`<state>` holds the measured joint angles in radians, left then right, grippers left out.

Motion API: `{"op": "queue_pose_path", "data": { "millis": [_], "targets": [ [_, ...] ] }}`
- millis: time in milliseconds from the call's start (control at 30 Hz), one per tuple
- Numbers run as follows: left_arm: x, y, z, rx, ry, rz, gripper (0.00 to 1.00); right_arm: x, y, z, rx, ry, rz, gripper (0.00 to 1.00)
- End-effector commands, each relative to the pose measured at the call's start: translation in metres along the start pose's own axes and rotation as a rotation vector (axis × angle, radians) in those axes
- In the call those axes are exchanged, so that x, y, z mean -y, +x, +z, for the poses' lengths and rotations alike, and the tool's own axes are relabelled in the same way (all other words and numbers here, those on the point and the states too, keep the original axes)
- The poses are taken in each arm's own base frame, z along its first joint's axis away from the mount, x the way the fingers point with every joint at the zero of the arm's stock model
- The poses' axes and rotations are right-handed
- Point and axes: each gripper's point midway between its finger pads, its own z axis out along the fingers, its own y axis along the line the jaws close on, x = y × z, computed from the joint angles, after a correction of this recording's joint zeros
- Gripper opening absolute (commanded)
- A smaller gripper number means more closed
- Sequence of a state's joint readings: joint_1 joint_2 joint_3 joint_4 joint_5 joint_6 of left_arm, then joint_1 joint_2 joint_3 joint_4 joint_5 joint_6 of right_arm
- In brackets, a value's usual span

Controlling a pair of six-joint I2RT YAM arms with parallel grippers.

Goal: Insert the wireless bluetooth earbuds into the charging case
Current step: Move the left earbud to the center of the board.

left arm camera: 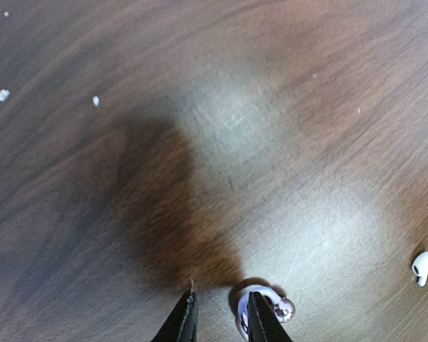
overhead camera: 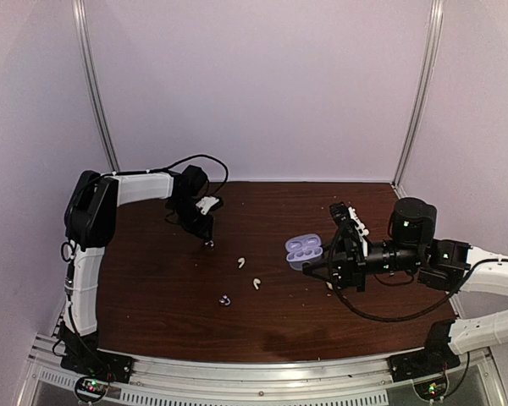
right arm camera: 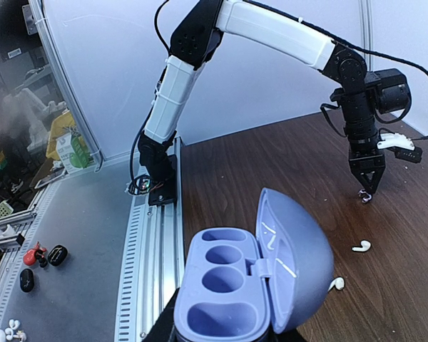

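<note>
In the top external view, the charging case (overhead camera: pixel 304 251) is seen open, right of the middle of the table (overhead camera: pixel 152 279). It is clamped from its near-right side by the right gripper (overhead camera: pixel 320 266). It is held up off the wood. Left of the case a far white earbud (overhead camera: pixel 241 262) and a near white earbud (overhead camera: pixel 256 283) lie apart, and a near purple earbud (overhead camera: pixel 225 299) lies closer to the arm bases. The left gripper (overhead camera: pixel 208 238) is pointed straight down toward the far left. In the left wrist view its fingers (left arm camera: pixel 182 324) are parted by a narrow gap with mostly bare wood between them, so nothing is gripped. A far purple earbud (left arm camera: pixel 286 309) sits partly hidden behind one finger, partly inside the gap, and a white earbud (left arm camera: pixel 424 265) lies well apart at the frame's edge. In the right wrist view the case fills the foreground, its lid swung open to one side and its visible moulded wells empty. The earbuds are judged very light, hard, smooth and rounded, so one could easily be squirted or rolled out of a pinch. The far purple earbud would best be centred between the fingers and taken gently across its widest part.
</note>
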<state>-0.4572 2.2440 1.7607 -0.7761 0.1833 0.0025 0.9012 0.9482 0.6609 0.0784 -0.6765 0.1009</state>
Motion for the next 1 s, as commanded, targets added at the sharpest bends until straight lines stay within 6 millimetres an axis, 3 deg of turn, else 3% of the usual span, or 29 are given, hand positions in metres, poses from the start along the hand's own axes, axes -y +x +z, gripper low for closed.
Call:
{"op": "queue_pose_path", "data": {
  "millis": [0,367,967],
  "targets": [
    [0.003,0.010,0.003,-0.023,0.029,0.019,0.27,-0.001,-0.009,-0.004,0.029,0.007,-0.020,0.00],
    [0.015,0.019,0.003,-0.036,0.074,0.027,0.24,-0.001,-0.009,-0.005,0.029,0.010,-0.022,0.00],
    [0.034,0.045,-0.008,-0.032,0.152,0.006,0.32,0.001,-0.009,-0.004,0.028,0.013,-0.023,0.00]
  ]
}}
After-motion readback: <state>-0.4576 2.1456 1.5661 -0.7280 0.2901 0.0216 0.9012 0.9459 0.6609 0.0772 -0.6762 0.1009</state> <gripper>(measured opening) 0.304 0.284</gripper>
